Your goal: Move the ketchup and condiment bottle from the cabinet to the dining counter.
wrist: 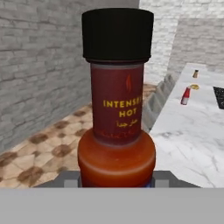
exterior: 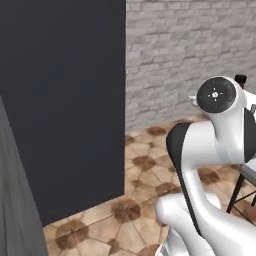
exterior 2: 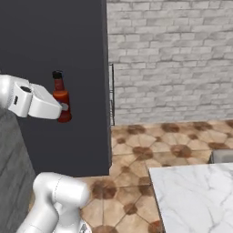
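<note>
1 bottle rides upright in the gripper, its orange-red base clamped between the jaws and its dark cap uppermost, in front of a tall dark panel. Fingertips show on both sides of the bottle's base in the hand view, where its label reads "INTENSE HOT", cut off at the right edge. Beyond the bottle there, the ketchup stands on the dining counter, well apart from it; 2 small objects further along the counter are too tiny to identify. A dark item at that view's right edge is cropped. In the right base view, the counter's corner lies right of the bottle and lower, open tiled floor between, with a brick wall behind.
</note>
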Motion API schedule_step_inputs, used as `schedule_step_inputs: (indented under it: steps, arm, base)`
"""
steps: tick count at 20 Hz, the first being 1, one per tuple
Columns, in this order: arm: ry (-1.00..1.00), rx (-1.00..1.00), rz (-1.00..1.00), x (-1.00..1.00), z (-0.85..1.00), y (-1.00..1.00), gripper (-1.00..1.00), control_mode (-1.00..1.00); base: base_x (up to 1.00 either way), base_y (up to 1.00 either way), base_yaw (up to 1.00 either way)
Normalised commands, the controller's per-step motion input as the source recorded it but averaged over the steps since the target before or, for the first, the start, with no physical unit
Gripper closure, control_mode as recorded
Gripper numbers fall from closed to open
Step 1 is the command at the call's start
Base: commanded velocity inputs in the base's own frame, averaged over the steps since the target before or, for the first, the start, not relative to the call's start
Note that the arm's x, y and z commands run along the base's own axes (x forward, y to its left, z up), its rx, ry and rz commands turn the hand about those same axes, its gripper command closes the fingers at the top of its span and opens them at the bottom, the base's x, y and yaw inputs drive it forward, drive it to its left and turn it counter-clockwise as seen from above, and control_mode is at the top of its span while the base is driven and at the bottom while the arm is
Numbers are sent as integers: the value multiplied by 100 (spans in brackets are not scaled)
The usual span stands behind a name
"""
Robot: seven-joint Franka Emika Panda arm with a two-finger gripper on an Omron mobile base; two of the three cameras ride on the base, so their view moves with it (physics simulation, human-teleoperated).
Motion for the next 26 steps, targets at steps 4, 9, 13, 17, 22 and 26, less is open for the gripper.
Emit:
schedule_step_inputs:
  steps: [4,9,13,17,22,26]
  arm:
    - [0,0,0,0,0,0,100,100]
    - [0,0,0,0,0,0,100,100]
    - [0,0,0,0,0,0,100,100]
    - [0,0,0,0,0,0,100,100]
    - [0,0,0,0,0,0,100,100]
    - [0,0,0,0,0,0,100,100]
  base:
    - [63,17,-36]
    - [58,15,-41]
    - [52,11,-46]
    - [53,10,-45]
    - [59,4,-38]
    - [69,2,-27]
